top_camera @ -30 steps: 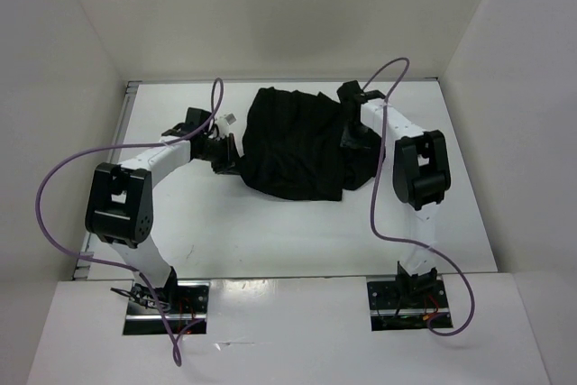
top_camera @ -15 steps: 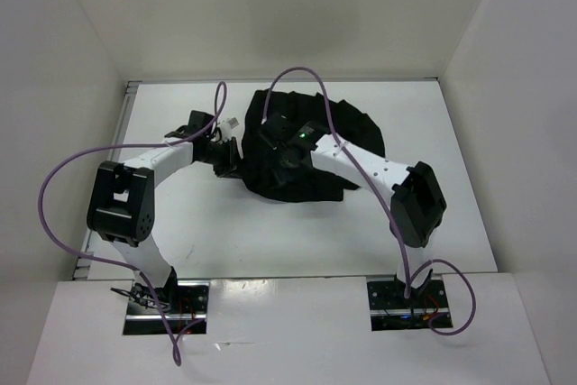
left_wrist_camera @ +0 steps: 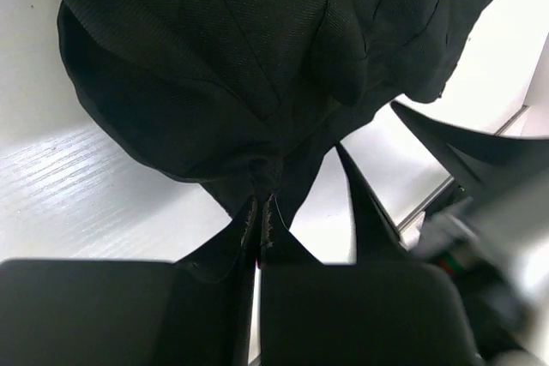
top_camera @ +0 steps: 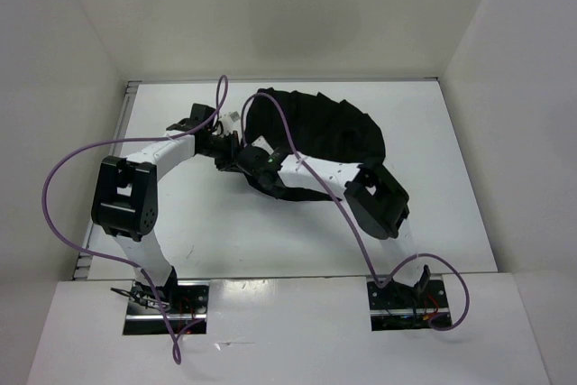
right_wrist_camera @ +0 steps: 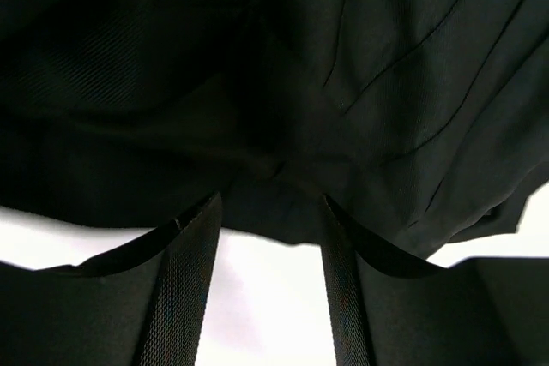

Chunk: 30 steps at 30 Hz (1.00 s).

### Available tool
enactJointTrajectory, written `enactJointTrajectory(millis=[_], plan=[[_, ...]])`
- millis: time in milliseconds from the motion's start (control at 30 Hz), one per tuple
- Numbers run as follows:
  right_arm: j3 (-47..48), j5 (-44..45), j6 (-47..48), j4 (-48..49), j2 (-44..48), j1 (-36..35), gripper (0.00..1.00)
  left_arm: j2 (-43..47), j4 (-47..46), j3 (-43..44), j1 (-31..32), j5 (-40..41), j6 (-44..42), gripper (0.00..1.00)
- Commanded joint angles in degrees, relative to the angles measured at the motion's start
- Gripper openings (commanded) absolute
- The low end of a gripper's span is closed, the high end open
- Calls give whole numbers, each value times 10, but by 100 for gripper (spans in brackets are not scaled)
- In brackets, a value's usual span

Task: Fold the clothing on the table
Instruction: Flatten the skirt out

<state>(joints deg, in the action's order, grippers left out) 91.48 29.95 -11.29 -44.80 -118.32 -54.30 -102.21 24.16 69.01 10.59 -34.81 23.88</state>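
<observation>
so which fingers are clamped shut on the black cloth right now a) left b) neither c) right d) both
a: the left fingers meet on a fold of the cloth, while the right fingers stand apart with bare table showing between them

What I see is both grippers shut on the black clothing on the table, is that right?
Only the left gripper is shut on the clothing. The right gripper is open: the right wrist view shows its fingers spread apart at the fabric's edge.
</observation>
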Motion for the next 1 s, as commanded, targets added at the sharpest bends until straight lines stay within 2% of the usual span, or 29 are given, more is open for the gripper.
enactJointTrajectory(millis=[0, 233, 367, 467, 500, 567, 767, 967], plan=[[12, 112, 15, 45, -23, -9, 54, 3, 4, 19, -3, -9, -17, 0], [39, 174, 31, 93, -56, -9, 51, 8, 10, 9, -3, -9, -23, 0], [52, 194, 31, 107, -70, -9, 44, 13, 10, 3, -3, -9, -23, 0], [64, 194, 36, 114, -77, -3, 26, 13, 10, -2, -3, -14, -23, 0], [69, 183, 36, 114, -77, -3, 7, 13, 10, -2, -3, -14, -23, 0], [77, 160, 36, 97, -55, -3, 0, 19, 10, -8, -3, -14, -23, 0], [60, 96, 19, 40, 58, -3, 0, 14, 4, -8, -19, -8, -23, 0], [-9, 8, 0, -21, 152, -3, 0, 14, 4, 9, -30, -8, -23, 0]])
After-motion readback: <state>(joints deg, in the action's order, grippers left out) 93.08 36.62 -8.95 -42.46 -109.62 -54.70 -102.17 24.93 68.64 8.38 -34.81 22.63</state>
